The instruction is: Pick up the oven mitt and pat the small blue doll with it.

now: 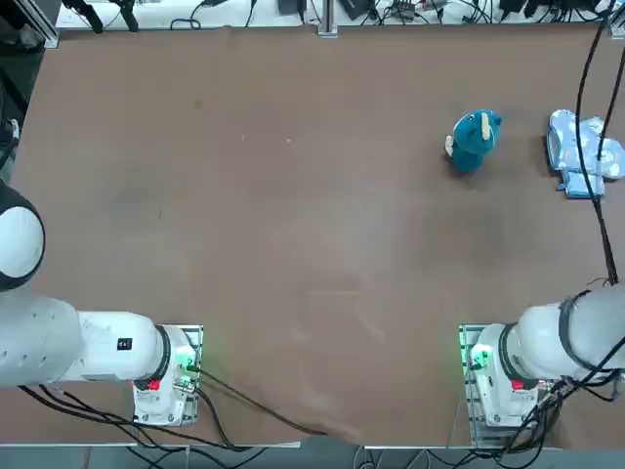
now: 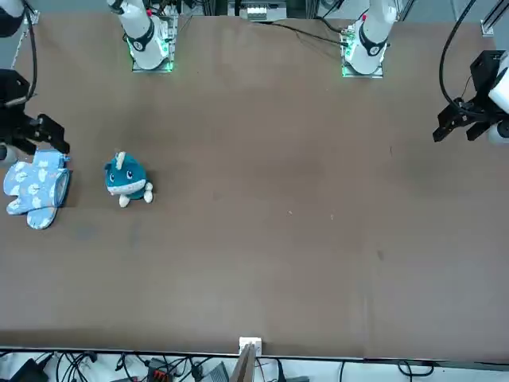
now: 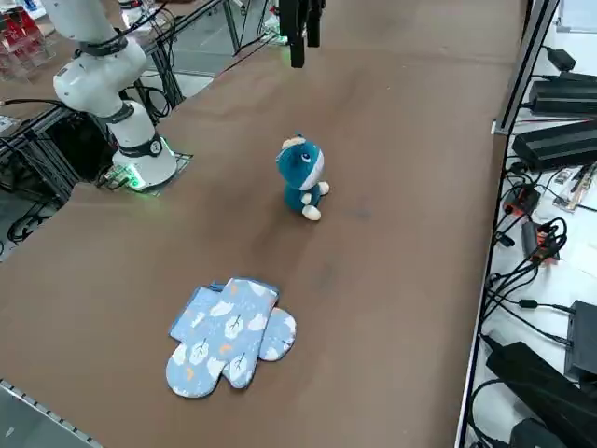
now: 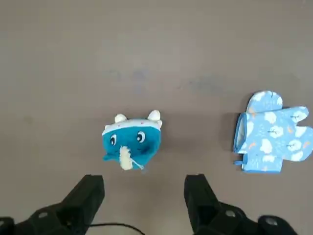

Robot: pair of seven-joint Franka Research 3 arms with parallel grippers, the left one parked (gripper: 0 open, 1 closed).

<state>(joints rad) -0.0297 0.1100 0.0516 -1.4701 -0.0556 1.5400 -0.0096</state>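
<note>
a room for robot tests

this place looks like a lab. white robot arms [image 1: 93,347] are fixed by metal plates [image 3: 177,166] to the side of a big brown table [image 2: 262,239]. black wires [image 2: 75,364] run all over. next to the table, a white bench [image 3: 560,327] has black boxes [image 3: 558,147] and more wires on it. shiny metal bars [image 2: 244,362] hold things up.
</note>
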